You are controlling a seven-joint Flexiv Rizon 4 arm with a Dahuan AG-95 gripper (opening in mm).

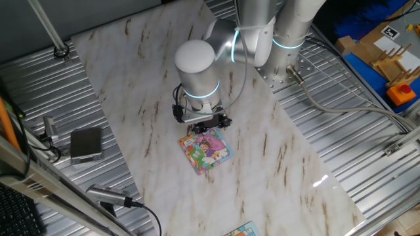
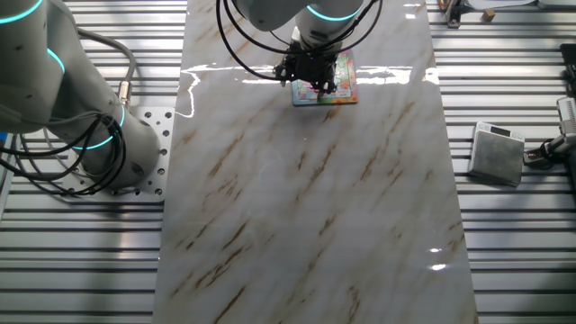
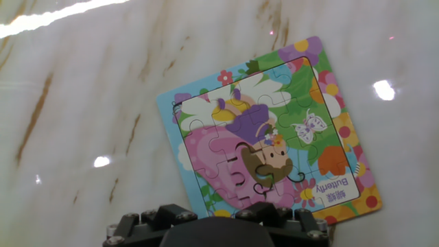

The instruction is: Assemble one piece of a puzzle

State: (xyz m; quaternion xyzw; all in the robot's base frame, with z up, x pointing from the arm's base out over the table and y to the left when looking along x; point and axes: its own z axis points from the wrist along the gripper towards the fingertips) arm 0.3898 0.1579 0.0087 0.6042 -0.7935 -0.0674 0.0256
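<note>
Tool (image 1: pixel 205 122) of mine hangs low over the puzzle (image 1: pixel 206 150), right at its edge nearest the arm's base, and the fingers are spread: in the hand view they show dark along the bottom with a gap between them, though both fixed views hide the tips behind the wrist. I cannot make out the piece itself; either it is already seated among the others or it sits under my tool where no camera reaches.

My worry from here is that the board lies loose on the slick marble desk (image 1: pixel 275 164), so any sideways push from me would likely slide it rather than seat anything. If the piece is only half in its slot, pressing off-centre could tip it up or jam a tab. Lifting away too fast could also drag a loosely fitted piece out.

Seen from the hand view, the puzzle is a small square with a blue, yellow and orange border, pink and purple cartoon figures in the middle, green leaves and a white butterfly. It rests flat near the middle of the desk, sides nearly parallel to the desk's edges, and I see no obvious gap in the part that shows.
</note>
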